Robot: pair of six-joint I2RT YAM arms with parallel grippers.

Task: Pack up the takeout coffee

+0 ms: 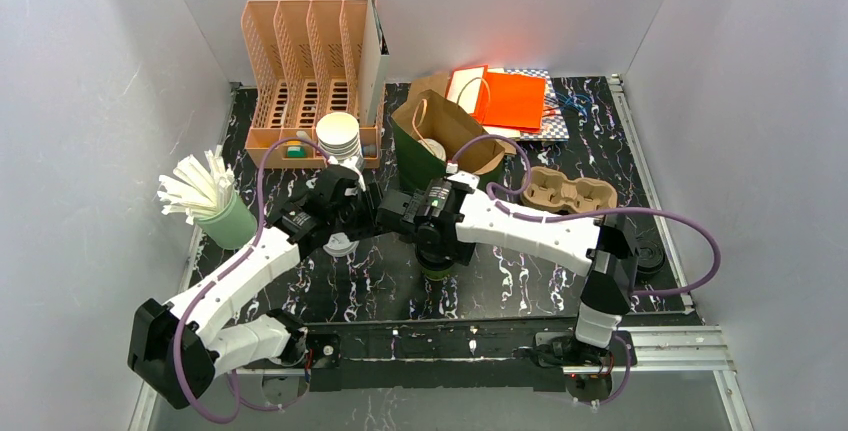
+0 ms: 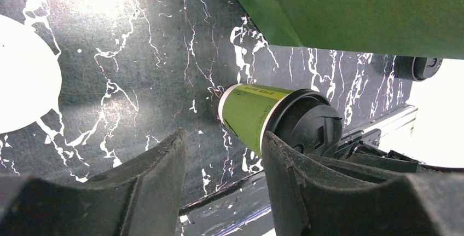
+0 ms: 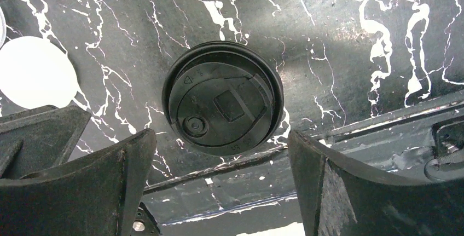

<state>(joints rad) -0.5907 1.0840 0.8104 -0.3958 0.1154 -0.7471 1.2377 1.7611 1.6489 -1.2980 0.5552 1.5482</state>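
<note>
The takeout coffee shows as a green paper cup (image 2: 249, 116) with a black lid (image 3: 221, 104), not a white one. It stands upright on the black marbled table (image 1: 520, 271) near the front edge, mostly hidden under my right wrist in the top view (image 1: 437, 271). My right gripper (image 3: 219, 143) is open directly above it, the lid showing between its fingers without contact. My left gripper (image 2: 223, 137) is half open and empty, beside the cup on its left, apart from it. A green and brown paper bag (image 1: 425, 136) stands open behind the cup.
A loose white lid (image 1: 338, 244) lies left of the cup. A stack of white cups (image 1: 338, 134) stands before a wooden organizer (image 1: 305, 71). A green holder of straws (image 1: 205, 199) is at left. A cardboard cup carrier (image 1: 568, 191) and orange bags (image 1: 505, 99) are at right.
</note>
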